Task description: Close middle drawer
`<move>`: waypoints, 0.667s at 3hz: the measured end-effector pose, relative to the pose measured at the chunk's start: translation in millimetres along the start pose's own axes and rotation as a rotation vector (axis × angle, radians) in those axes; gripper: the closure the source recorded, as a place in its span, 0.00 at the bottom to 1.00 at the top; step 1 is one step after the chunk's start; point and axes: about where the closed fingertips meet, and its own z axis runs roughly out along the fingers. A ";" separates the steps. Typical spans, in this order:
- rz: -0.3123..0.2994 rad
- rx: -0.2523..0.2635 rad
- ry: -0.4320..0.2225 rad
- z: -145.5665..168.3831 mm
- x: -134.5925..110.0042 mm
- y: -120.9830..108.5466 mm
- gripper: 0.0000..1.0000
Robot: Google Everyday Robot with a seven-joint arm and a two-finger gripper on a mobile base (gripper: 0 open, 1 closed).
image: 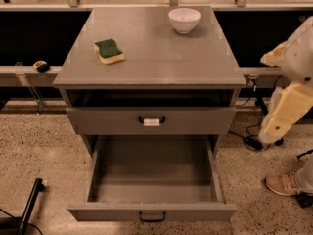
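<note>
Claw: pale cream, held right of the cabinet; fully open. Wide grey middle drawer, plain black loop handle: pulled fully out, lying left of and below the claw (front running left-right). Counted on the grey tabletop: one green-yellow sponge, one white bowl.

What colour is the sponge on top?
The sponge is green over yellow, in the camera view. The gripper hangs right of the cabinet.

Two drawers, one middle drawer and one tagged drawer, one bowl, one sponge, all left of one gripper at far right, one shoe below it.
</note>
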 end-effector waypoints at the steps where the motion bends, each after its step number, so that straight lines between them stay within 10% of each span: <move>1: -0.001 -0.071 -0.137 69.9 7.8 31.5 0.00; 2: -0.026 -0.074 -0.196 103.4 15.4 48.3 0.00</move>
